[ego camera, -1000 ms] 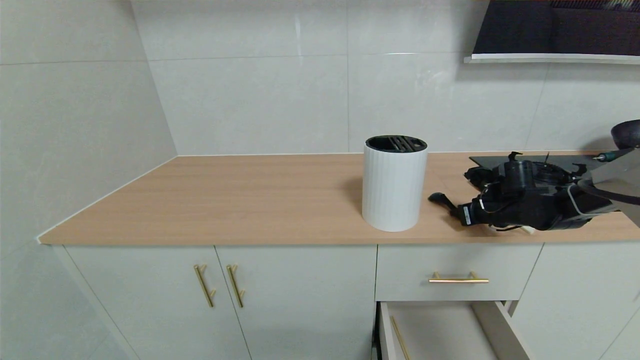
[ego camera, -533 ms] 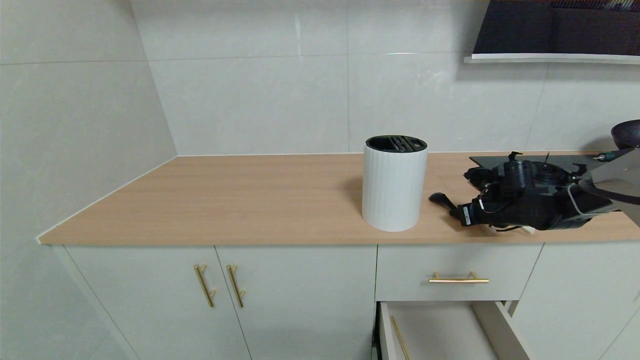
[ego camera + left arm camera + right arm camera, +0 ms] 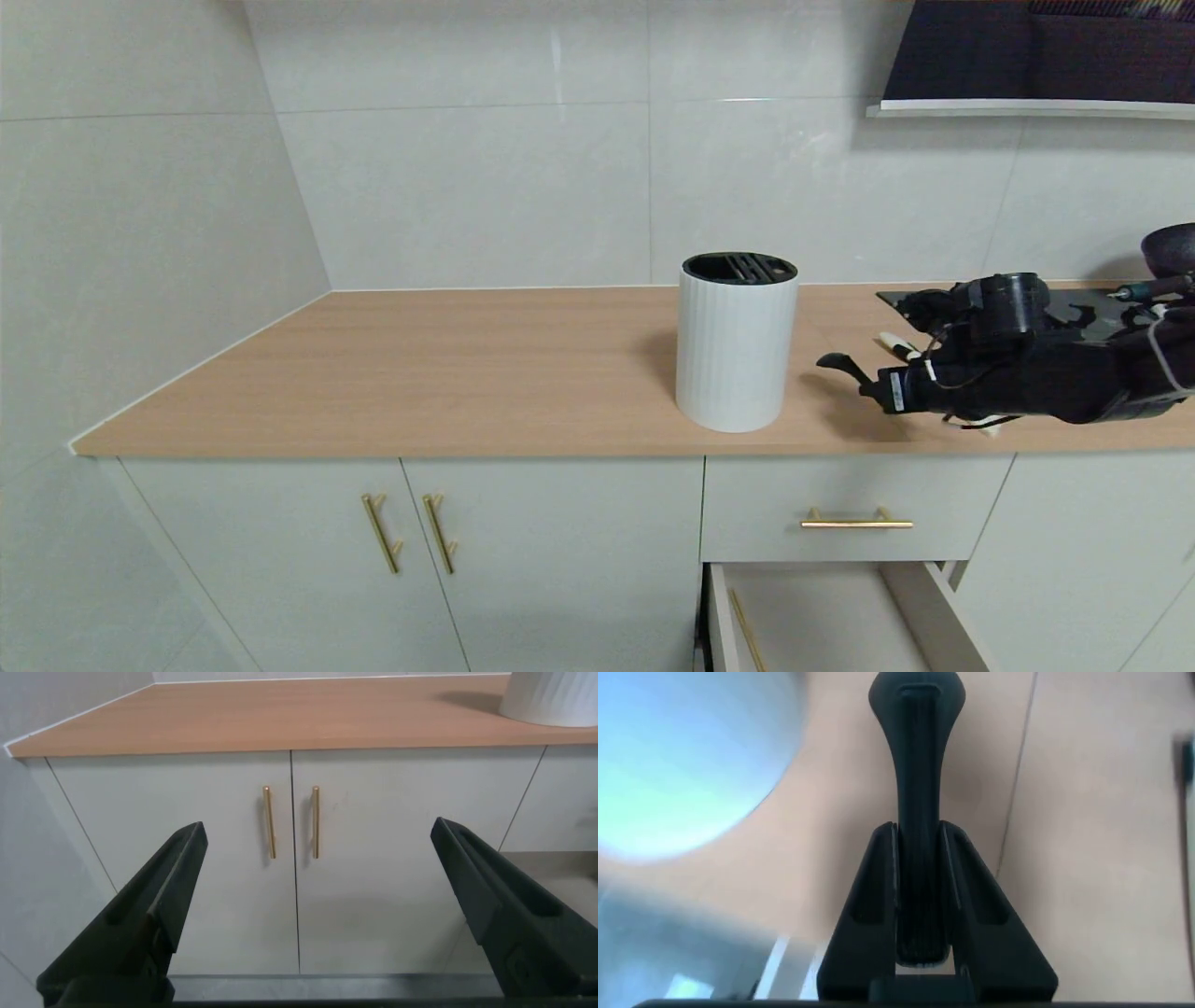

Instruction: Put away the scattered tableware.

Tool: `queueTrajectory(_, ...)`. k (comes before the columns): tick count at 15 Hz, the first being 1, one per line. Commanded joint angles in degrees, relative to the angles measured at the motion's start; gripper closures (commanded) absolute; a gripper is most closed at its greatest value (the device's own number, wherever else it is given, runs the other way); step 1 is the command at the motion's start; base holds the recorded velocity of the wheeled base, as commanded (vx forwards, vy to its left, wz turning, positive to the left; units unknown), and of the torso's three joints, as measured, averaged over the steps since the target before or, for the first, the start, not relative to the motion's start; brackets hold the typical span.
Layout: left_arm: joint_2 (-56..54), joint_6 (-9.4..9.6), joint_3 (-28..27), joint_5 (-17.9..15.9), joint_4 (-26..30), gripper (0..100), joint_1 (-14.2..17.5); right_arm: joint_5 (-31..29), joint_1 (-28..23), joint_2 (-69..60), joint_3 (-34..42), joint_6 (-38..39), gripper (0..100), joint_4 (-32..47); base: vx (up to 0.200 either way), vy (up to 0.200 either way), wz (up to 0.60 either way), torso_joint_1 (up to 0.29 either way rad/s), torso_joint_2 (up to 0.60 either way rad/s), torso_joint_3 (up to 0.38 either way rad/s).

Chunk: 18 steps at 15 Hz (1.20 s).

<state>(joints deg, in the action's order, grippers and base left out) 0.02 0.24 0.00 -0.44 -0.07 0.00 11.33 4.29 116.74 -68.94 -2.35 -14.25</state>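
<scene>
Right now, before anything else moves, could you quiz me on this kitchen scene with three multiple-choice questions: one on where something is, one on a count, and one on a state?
1. Where does the white holder stand?
A. on the floor
B. inside a cabinet
C. on the wooden counter

2. How many gold handles do the two cabinet doors carry together?
A. one
B. two
C. four

3. What is the state of the right gripper?
A. shut on a black handle
B. open and empty
C. shut on the white holder

Answers:
1 C: its base rests on the counter, with the right gripper off to its side.
2 B: each door has one upright bar, next to the seam.
3 A: both fingers press against the handle in the right wrist view.
</scene>
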Motion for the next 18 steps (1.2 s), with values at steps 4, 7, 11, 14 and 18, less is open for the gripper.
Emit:
queueTrajectory(4,-0.02,0.02,0.0,0.0,-0.01,0,0.0,-0.16,0.37,-18.3,16.03,1.74,100,-0.08,0.0,0.0,0.0,0.0,0.0,0.0)
queueTrajectory(7,-0.02,0.02,0.0,0.0,-0.01,0,0.0,-0.08,1.95,-30.25,27.54,1.3,100,-0.08,0.0,0.0,0.0,0.0,0.0,0.0)
queueTrajectory(11,-0.02,0.02,0.0,0.0,-0.01,0,0.0,0.01,3.97,-33.07,34.57,0.68,100,-0.08,0.0,0.0,0.0,0.0,0.0,0.0)
queueTrajectory(14,-0.02,0.02,0.0,0.0,-0.01,0,0.0,-0.16,6.26,-33.07,37.39,-0.81,100,-0.08,0.0,0.0,0.0,0.0,0.0,0.0)
queueTrajectory(18,-0.02,0.02,0.0,0.0,-0.01,0,0.0,-0.25,7.57,-32.71,38.26,-1.43,100,-0.08,0.0,0.0,0.0,-0.139,0.33,0.19)
